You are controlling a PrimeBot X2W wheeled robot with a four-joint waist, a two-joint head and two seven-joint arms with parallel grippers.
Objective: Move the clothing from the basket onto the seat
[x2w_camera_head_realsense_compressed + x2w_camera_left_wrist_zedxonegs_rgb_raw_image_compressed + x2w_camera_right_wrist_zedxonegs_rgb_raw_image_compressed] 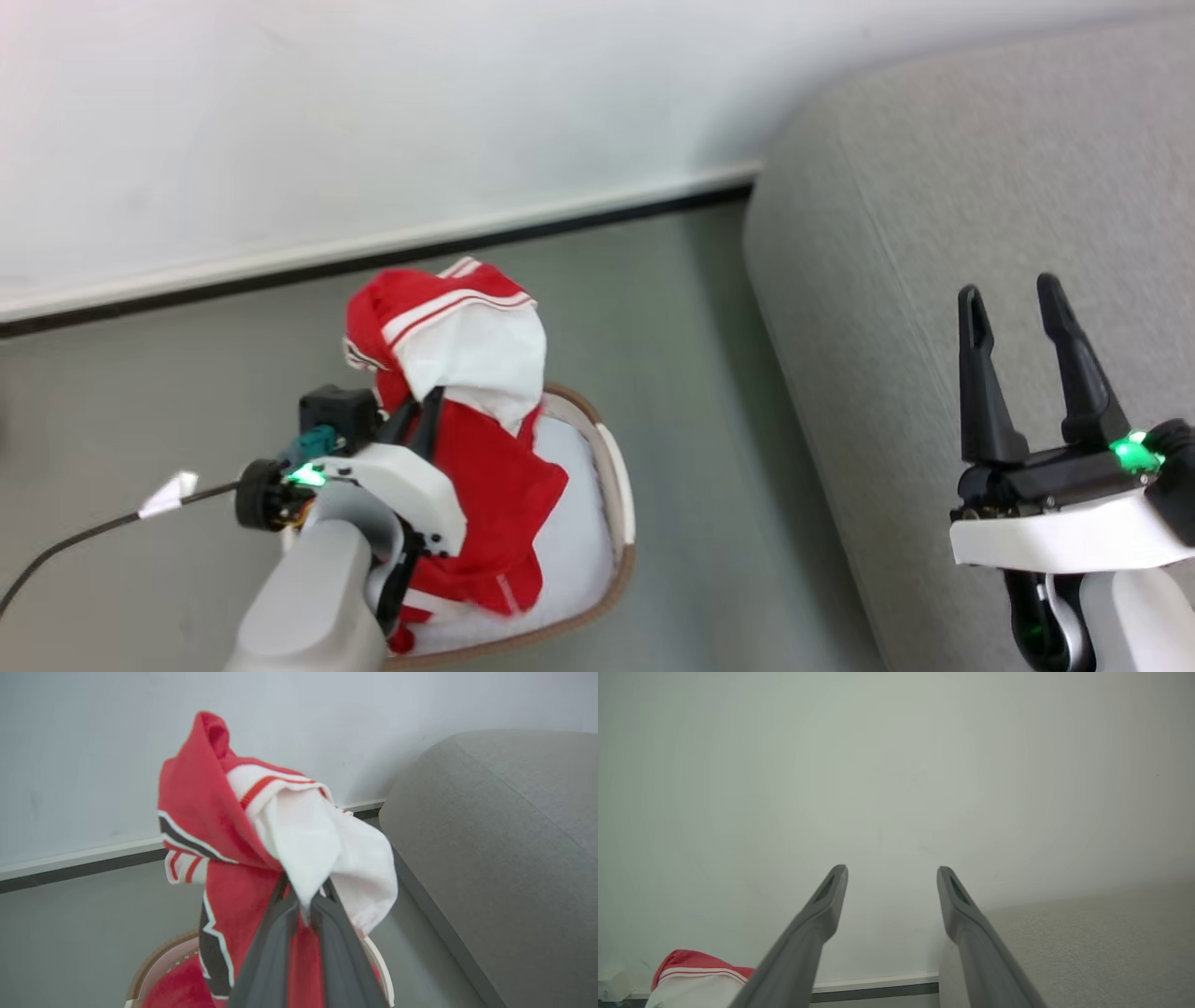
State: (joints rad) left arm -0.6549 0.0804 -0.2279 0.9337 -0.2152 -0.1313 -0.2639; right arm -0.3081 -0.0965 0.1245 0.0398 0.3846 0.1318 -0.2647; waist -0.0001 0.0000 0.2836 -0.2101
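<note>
Our left pincer [303, 896] gripped the clothing [201, 812] above the basket [621, 495], its lower end trailing inside. Our right pincer [1009, 289] stood wide and empty by the seat [934, 187], right of the basket. We judged a higher lift wise before swinging seatward, lest the cloth drag the basket.

There is one basket [624, 504] and one seat [934, 233]. Of the clothing [485, 467], one red and white piece is lifted above the basket and more red fabric lies inside it, but how many pieces there are in all I cannot tell. There are two grippers, the left gripper [303, 905] and the right gripper [1009, 287], each with two dark fingers [980, 373]. One black cable [93, 532] carries one white tag [168, 495].
</note>
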